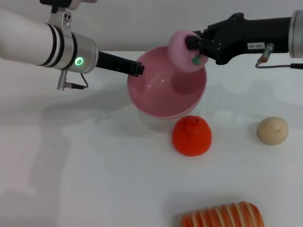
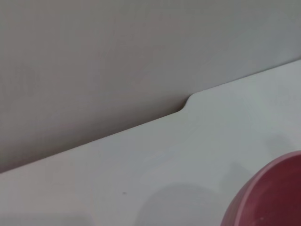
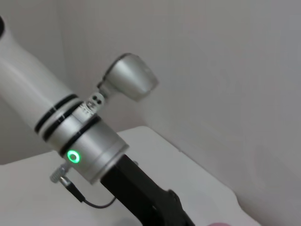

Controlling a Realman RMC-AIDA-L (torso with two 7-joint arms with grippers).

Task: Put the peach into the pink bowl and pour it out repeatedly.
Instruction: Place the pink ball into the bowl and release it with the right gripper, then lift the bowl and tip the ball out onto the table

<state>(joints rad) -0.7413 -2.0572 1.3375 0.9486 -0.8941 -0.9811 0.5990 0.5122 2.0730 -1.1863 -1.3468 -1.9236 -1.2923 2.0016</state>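
The pink bowl (image 1: 165, 90) hangs above the white table, tipped toward me, with my left gripper (image 1: 138, 69) shut on its left rim. A slice of the bowl's rim (image 2: 268, 197) also shows in the left wrist view. The pale pink peach (image 1: 183, 51), with its green stem mark, is over the bowl's far right rim, and my right gripper (image 1: 195, 49) is shut on it from the right. The right wrist view shows my left arm (image 3: 80, 141), the wall and the white table.
An orange-red round fruit (image 1: 191, 136) lies just in front of the bowl. A beige lumpy ball (image 1: 272, 130) sits to the right. A striped orange-and-white object (image 1: 222, 215) lies at the near edge. The table's back edge meets a grey wall.
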